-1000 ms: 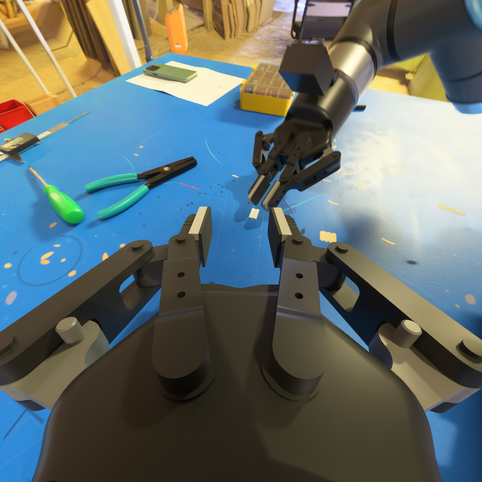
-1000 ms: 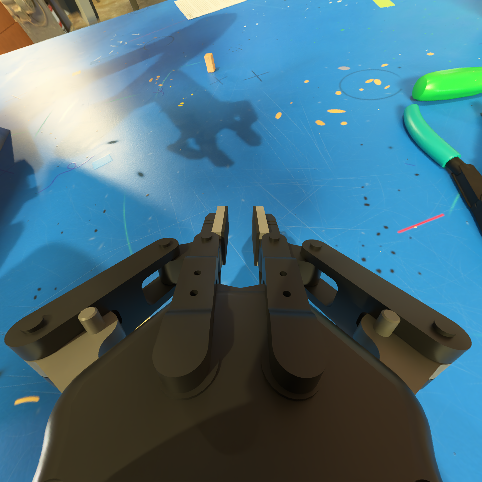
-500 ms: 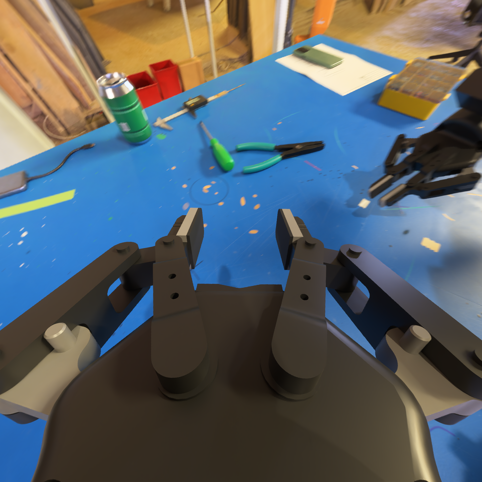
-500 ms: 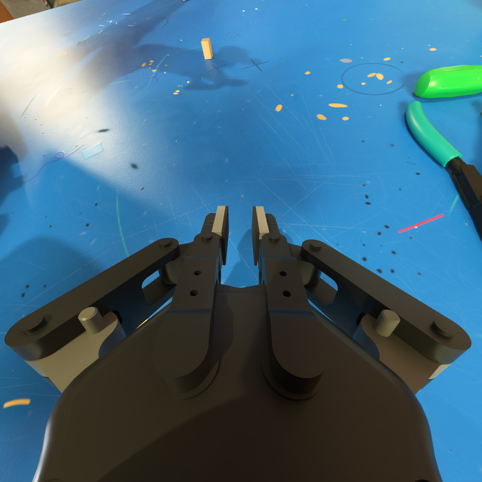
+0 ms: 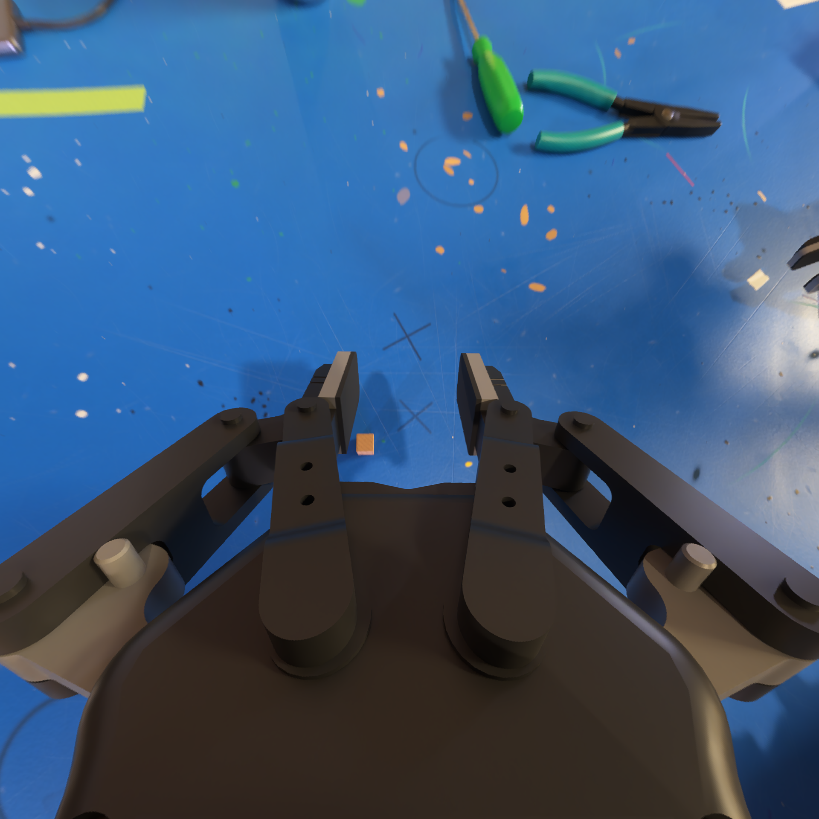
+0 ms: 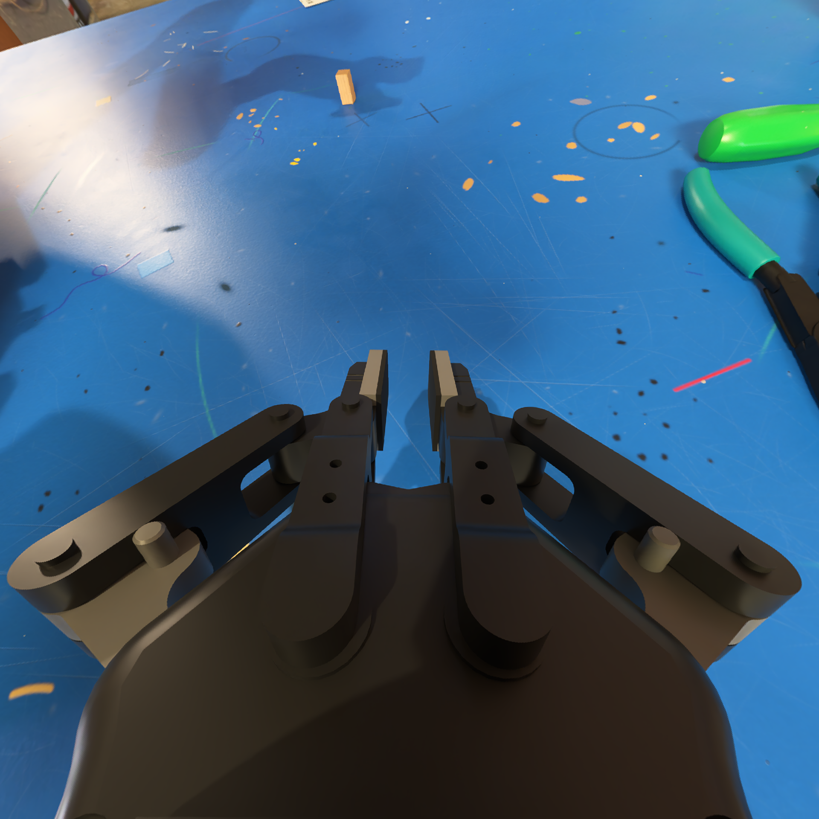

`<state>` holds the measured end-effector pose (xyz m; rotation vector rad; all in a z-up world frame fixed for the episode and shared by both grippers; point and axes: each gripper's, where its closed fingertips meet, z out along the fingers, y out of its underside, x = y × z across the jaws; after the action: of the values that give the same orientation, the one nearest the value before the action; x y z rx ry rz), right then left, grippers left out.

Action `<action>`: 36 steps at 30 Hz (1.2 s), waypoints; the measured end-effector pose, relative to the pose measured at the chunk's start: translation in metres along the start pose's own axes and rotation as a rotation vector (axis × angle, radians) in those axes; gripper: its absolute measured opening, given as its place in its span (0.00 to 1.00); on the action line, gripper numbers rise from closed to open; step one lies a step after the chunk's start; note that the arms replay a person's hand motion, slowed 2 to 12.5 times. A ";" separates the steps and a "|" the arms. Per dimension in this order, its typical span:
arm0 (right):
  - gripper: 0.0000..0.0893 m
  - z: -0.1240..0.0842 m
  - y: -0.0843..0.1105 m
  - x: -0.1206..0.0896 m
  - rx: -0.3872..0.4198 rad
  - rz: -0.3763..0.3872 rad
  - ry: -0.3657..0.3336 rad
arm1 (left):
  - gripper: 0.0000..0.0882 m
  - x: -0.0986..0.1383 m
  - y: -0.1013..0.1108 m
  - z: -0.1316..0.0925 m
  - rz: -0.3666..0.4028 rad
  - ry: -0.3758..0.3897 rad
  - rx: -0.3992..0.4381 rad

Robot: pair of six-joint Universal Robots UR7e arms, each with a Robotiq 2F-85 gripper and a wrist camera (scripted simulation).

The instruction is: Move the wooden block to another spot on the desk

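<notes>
The block (image 6: 345, 87) stands upright on the blue surface (image 6: 399, 266), a single small wooden piece far ahead of the right end effector (image 6: 407, 376). In the left wrist view the block (image 5: 365, 444) shows from above as a small orange square between the spread fingers of the left end effector (image 5: 407, 390), close to the left finger (image 5: 343, 390) but not touching it. No brand, label or readable writing appears on anything here.

The left end effector hangs above the block with its jaws wide apart and empty. The right end effector has its jaws set at a narrow gap, holding nothing, low over bare surface well apart from the block.

Two pen-drawn crosses mark the surface just beside the block: a near cross (image 5: 414, 416) and a far cross (image 5: 407, 335). Beyond them is one drawn circle (image 5: 456, 170) with orange flecks inside. Farther off lie one green screwdriver (image 5: 497, 88) and one pair of pliers (image 5: 620, 111) with teal grips, side by side and well apart from the block. One yellow-green strip (image 5: 71, 100) lies at the far left. Nothing stands between the left end effector and the block.
</notes>
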<state>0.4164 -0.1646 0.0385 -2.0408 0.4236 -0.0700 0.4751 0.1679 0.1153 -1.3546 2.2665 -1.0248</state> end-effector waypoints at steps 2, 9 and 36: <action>0.19 0.000 0.000 0.001 0.001 0.007 0.000 | 0.42 -0.003 0.010 0.006 -0.018 0.014 -0.045; 0.19 -0.001 -0.001 0.002 0.009 0.024 -0.002 | 0.40 -0.016 0.046 0.028 -0.038 -0.026 -0.217; 0.20 0.000 0.001 0.000 -0.006 0.004 0.000 | 0.38 -0.037 0.079 0.059 -0.004 -0.154 -0.438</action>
<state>0.4162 -0.1648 0.0375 -2.0461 0.4291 -0.0664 0.4780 0.1988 0.0151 -1.5378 2.4564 -0.4131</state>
